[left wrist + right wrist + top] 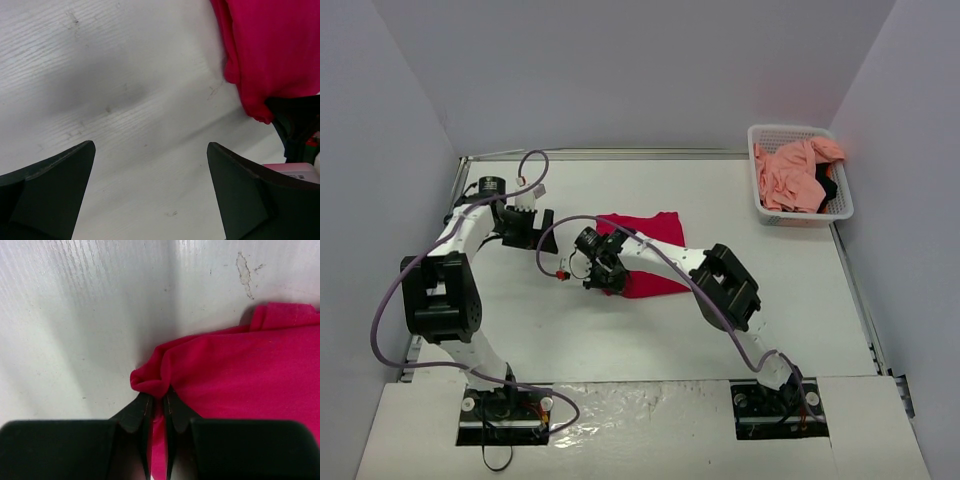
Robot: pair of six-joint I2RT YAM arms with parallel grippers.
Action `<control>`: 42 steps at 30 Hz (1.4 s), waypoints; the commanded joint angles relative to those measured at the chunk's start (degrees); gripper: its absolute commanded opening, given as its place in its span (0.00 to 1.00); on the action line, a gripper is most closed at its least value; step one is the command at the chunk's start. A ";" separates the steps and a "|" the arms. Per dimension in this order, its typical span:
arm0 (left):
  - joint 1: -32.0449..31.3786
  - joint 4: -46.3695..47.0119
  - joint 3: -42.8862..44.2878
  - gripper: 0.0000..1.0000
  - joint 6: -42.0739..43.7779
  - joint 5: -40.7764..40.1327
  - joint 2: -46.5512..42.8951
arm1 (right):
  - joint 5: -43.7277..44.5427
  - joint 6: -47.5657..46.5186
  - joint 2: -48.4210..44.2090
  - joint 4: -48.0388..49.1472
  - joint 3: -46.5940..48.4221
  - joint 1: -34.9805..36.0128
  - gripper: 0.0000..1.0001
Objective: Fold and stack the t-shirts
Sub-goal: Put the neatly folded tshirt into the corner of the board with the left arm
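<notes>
A crimson red t-shirt (650,252) lies partly folded on the white table, near its middle. My right gripper (604,282) is at the shirt's near-left corner, and in the right wrist view it (157,399) is shut on a bunched fold of the red t-shirt (240,375). My left gripper (542,222) hangs to the left of the shirt, open, with bare table between its fingers (60,175). The red t-shirt (275,55) shows at the upper right of the left wrist view. A salmon pink t-shirt (792,172) lies crumpled in the basket, with a bit of black garment (827,190) beside it.
The white lattice basket (767,210) stands at the far right corner of the table, against the right wall. Grey walls close in the table on three sides. Cables loop from both arms over the table's left half.
</notes>
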 commanded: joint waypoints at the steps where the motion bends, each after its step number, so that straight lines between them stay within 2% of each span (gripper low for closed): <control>1: 0.82 -2.23 1.44 0.94 -2.13 6.09 0.20 | 0.99 0.89 1.61 -2.61 1.11 1.11 0.00; 5: 1.96 -4.96 5.12 0.94 -5.38 16.80 4.84 | 2.22 0.54 -0.32 -4.71 3.48 1.03 0.00; 8: 2.58 -6.80 6.88 0.94 -8.90 30.58 10.56 | 3.28 0.19 -2.77 -6.12 5.07 1.03 0.00; 11: 2.23 -8.64 8.64 0.94 -11.62 36.24 17.68 | 5.03 -0.51 -4.71 -6.56 5.69 0.85 0.00; 14: 1.79 -14.94 11.62 0.94 -9.44 40.46 24.62 | 6.61 -0.87 -5.59 -6.82 6.04 0.94 0.00; 17: 0.91 -21.37 16.19 0.94 -3.30 43.72 28.85 | 7.06 -0.96 -5.69 -7.17 6.82 0.76 0.00; 20: -0.67 -23.24 16.30 0.94 -2.93 44.95 29.73 | 7.58 -1.04 -4.72 -7.79 8.58 0.67 0.00; 23: -2.70 -18.17 13.58 0.94 -7.30 45.04 28.68 | 7.68 -0.96 -2.96 -8.93 11.04 0.32 0.00; 24: -5.39 -15.36 10.87 0.94 -12.98 45.04 27.55 | 7.50 -1.04 -2.53 -9.20 11.48 0.32 0.00; 25: -6.03 -9.42 9.36 0.94 -15.82 44.78 26.84 | 7.50 -1.04 -2.17 -9.37 11.92 0.32 0.00; 27: -7.09 -3.41 6.38 0.94 -23.79 42.50 25.09 | 7.32 -1.04 -1.47 -9.81 12.54 0.32 0.00; 30: -7.97 9.58 0.40 0.94 -32.85 39.16 20.52 | 7.15 -1.04 -1.38 -9.90 12.54 0.24 0.00; 33: -7.88 15.59 -4.09 0.94 -38.94 36.17 18.32 | 6.97 -1.04 -1.20 -10.16 12.54 0.15 0.00; 42: -9.28 13.76 -1.47 0.94 -37.82 31.60 20.32 | 5.92 -1.04 0.03 -11.04 14.29 0.15 0.00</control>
